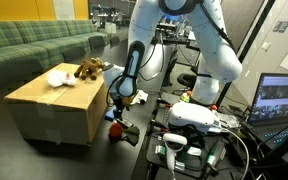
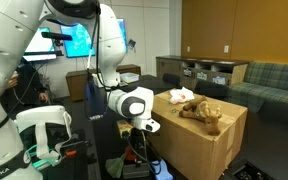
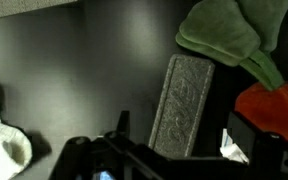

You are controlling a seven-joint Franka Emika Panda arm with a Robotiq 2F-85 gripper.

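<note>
Beside the cardboard box (image 1: 49,110), gripper (image 1: 117,107) hangs released; red-and-green plush toy (image 3: 274,108) lies free below, seemingly set down; brown plush (image 1: 89,69) untouched atop.

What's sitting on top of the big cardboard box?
A brown stuffed animal and a white crumpled thing lie on the cardboard box. Its top is shut, so whatever is inside is hidden.

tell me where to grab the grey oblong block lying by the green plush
Probably across its narrow width, about mid-length, coming straight down from above. The grey block lies flat on the dark surface, long and slim, with both long sides free. The green plush crowds its far end and a red thing sits off one side, so keep clear of that end.
</note>
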